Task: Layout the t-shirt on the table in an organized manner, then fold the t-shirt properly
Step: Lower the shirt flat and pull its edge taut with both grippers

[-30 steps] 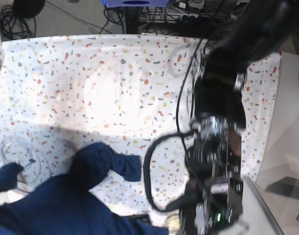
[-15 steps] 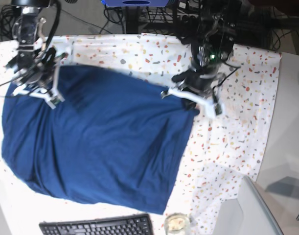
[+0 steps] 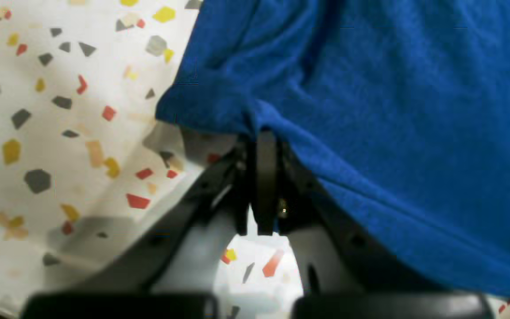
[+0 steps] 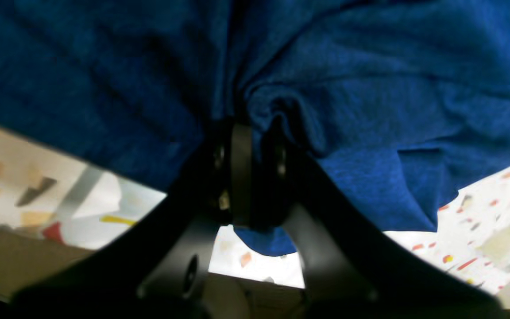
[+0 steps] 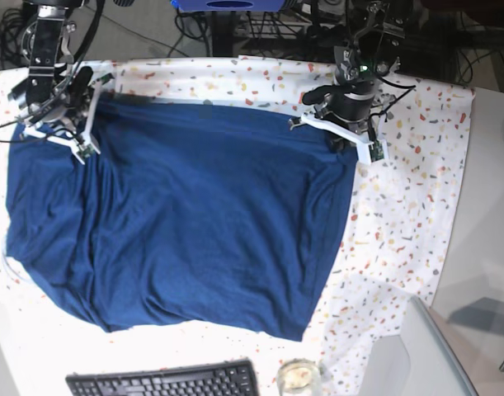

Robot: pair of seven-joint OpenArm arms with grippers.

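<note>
Step in hand: laying out; the t-shirt [image 5: 186, 223] is spread across the surface [image 5: 416, 198] and not yet folded.
Garment position: it covers most of the speckled surface in the base view, with its far edge stretched between the two tools and its near hem lying close to the keyboard [image 5: 165, 381].
Left tool [image 3: 261, 146]: clenched on a pinch of the t-shirt's edge, the fabric bunching right at the tips in the left wrist view.
Right tool [image 4: 255, 133]: closed on a gathered fold of the t-shirt, cloth puckering around the tips in the right wrist view.
Fabric condition: the span between the tools looks taut and fairly straight; diagonal wrinkles run through the body, and the near corner on the base view's left is rounded and rumpled.
How to do it well: keep both pinches level and pull evenly apart so the far edge stays straight, then lower it flat before letting go.
Watch for: the speckled cloth lifting with the fabric, as it rucks slightly near the left tool.
Nearby: a glass [image 5: 297, 376] stands beside the keyboard, clear of the hem.
</note>
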